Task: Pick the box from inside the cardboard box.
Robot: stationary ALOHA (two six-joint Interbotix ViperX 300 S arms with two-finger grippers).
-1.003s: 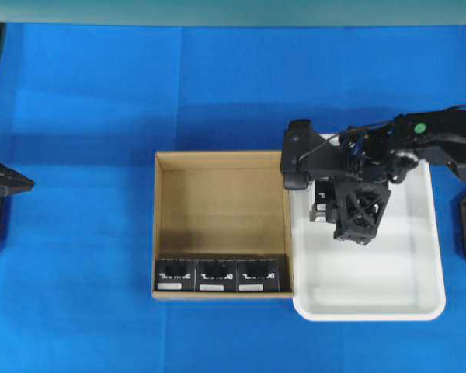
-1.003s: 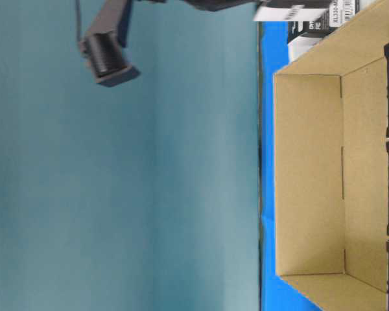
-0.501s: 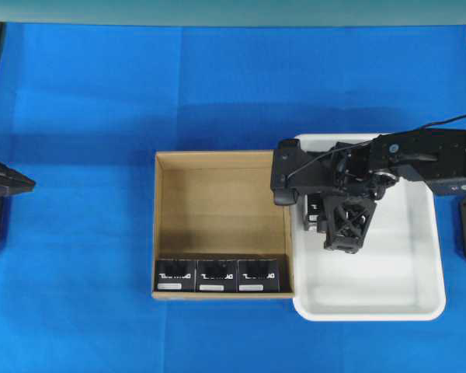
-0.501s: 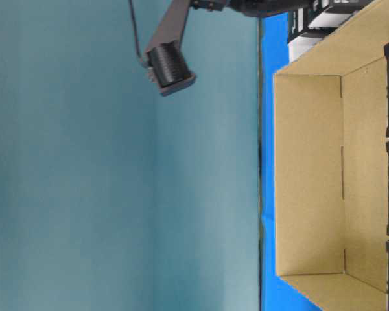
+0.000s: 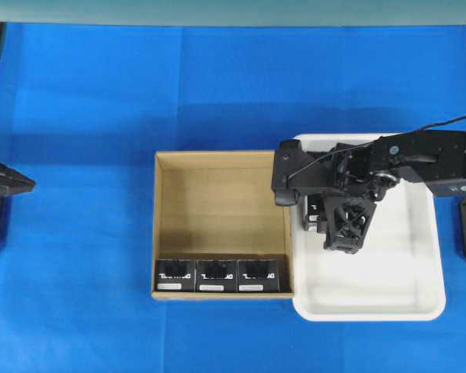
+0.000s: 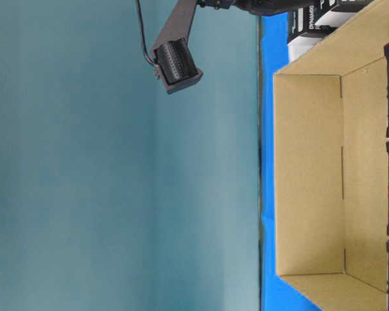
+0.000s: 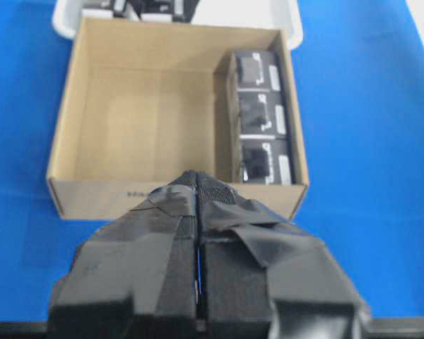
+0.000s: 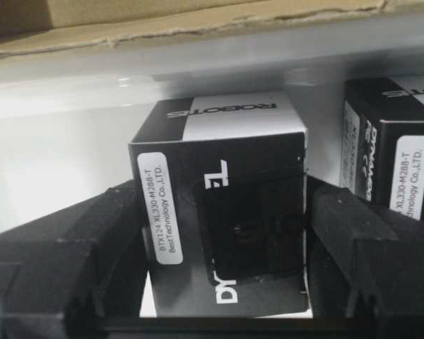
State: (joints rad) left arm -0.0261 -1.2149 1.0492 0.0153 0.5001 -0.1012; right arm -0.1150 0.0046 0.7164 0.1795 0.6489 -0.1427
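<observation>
The cardboard box [image 5: 157,225] lies mid-table, with three black boxes [image 5: 216,275] in a row along its near wall. They also show in the left wrist view as black boxes [image 7: 258,113]. My right gripper [image 5: 317,214] hangs low inside the white tray [image 5: 404,303], by its left wall. It is shut on another black box [image 8: 226,183], and both fingers [image 8: 120,219] press that box's sides. My left gripper [image 5: 27,185] rests at the table's left edge, away from the carton. Its taped jaws [image 7: 197,176] are shut and empty.
A second black box [image 8: 392,176] stands in the tray right beside the held one. The tray's wall [image 8: 92,92] and the carton's edge [image 8: 198,18] are close ahead of the right gripper. Blue cloth covers the table [image 5: 78,116].
The right arm has moved left and down into the tray with the box in its grip, then almost stopped. The left arm has not moved.
</observation>
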